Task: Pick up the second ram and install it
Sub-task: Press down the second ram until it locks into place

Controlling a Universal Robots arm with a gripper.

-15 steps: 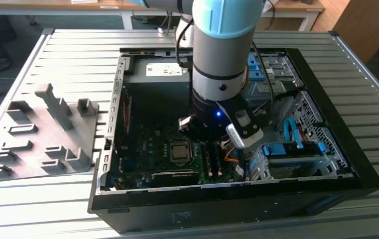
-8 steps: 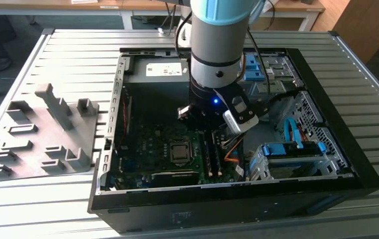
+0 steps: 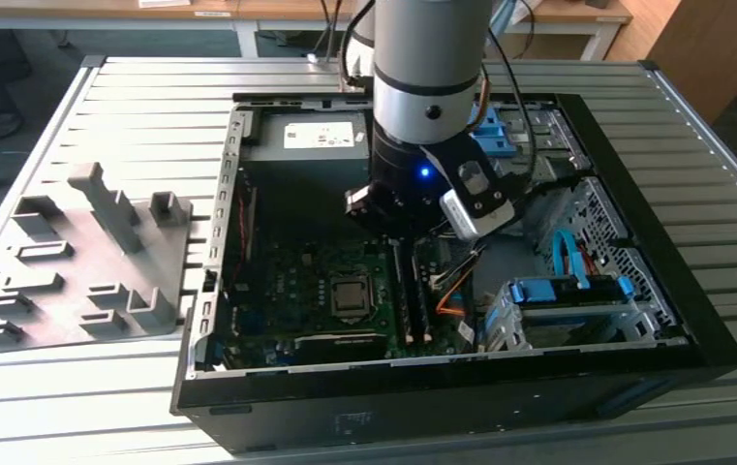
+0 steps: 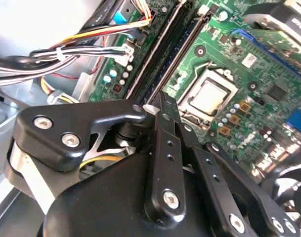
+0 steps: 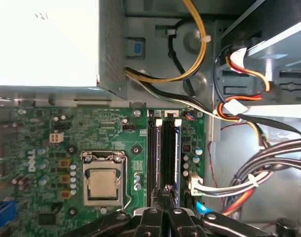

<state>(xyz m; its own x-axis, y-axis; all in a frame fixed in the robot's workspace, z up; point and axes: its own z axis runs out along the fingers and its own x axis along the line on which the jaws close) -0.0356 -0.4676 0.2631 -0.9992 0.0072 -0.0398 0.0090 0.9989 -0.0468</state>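
Exterior view: the gripper [image 3: 401, 231] hangs inside the open computer case [image 3: 678, 320] on the bench [image 3: 730, 174], directly over the memory slots [image 3: 410, 291] just beside the CPU socket [image 3: 346, 295]. In both wrist views the fingers [image 5: 162, 217] are pressed together, tips meeting at the near end of the slots [image 5: 162, 148] with nothing between them, probably so the closed tips can press down. The second ram cannot be told apart from the dark slots; in the first wrist view a bluish strip [image 5: 177, 153] lines one slot, possibly a seated module. Bundled cables [image 5: 229, 182] stay off to the side.
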